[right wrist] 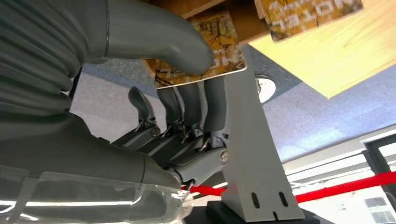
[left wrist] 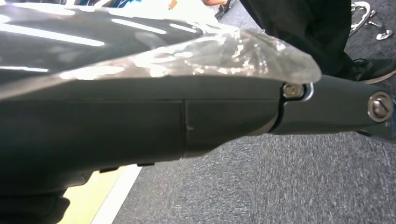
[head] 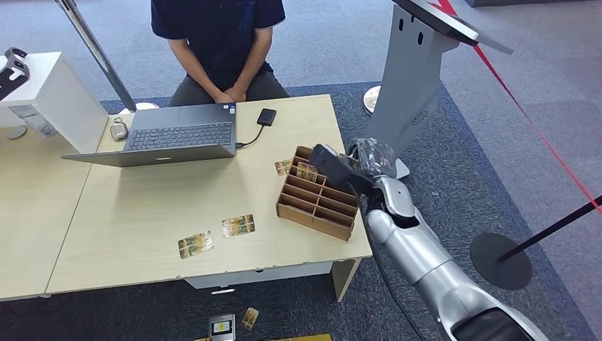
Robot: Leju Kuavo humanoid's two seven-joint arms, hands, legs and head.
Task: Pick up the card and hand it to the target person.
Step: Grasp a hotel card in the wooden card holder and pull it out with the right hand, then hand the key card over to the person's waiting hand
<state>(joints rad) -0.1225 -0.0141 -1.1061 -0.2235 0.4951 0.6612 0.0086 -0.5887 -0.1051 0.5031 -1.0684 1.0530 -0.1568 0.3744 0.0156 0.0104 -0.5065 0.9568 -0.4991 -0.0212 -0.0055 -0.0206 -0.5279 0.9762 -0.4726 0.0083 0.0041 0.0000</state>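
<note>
Card point(right wrist: 205, 56) sits pinched between my right hand's point(right wrist: 182, 93) thumb and fingers point(right wrist: 194, 102), over the wooden tray point(head: 316, 206); left hand's state I cannot tell.

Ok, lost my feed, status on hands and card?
Right hand pinching card over wooden tray. Left hand state unclear. Person seated behind laptop.
</note>
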